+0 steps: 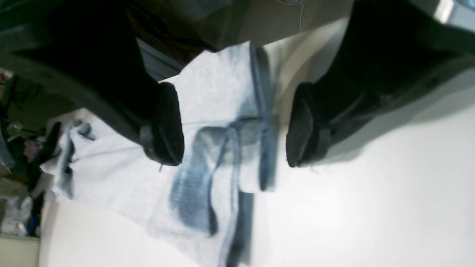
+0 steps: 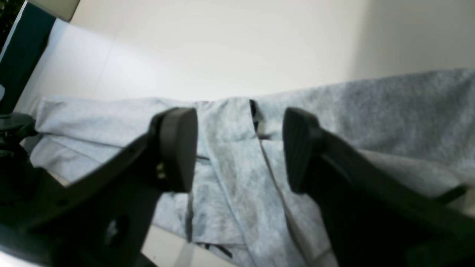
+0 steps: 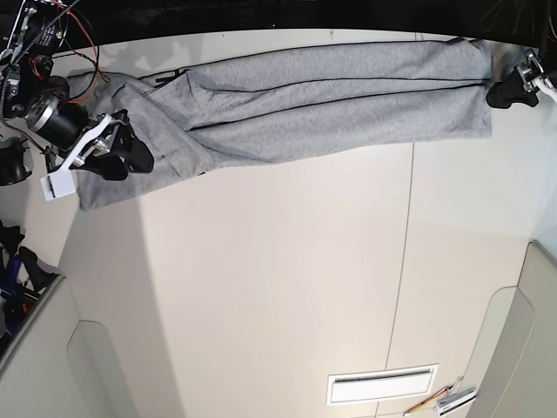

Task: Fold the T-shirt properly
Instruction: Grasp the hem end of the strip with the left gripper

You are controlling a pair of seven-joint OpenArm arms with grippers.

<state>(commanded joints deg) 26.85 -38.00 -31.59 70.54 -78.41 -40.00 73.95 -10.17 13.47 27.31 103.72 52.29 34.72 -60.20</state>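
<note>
wide bare table [image 3: 278,287] below the T-shirt [image 3: 331,96], cables [image 3: 74,35] seemingly crowding one far corner

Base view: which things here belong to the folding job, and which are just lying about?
Job:
- T-shirt, lying in a long band
- left pincer, open
- right pincer, open

Lying about:
- pens at the table's edge
- red wires

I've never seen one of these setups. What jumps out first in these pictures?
A long grey T-shirt, folded into a narrow band, stretches across the far side of the white table. A black gripper sits at each end: the right gripper on the base view's left, the left gripper on its right. Up close, both grippers hang open over the cloth.
</note>
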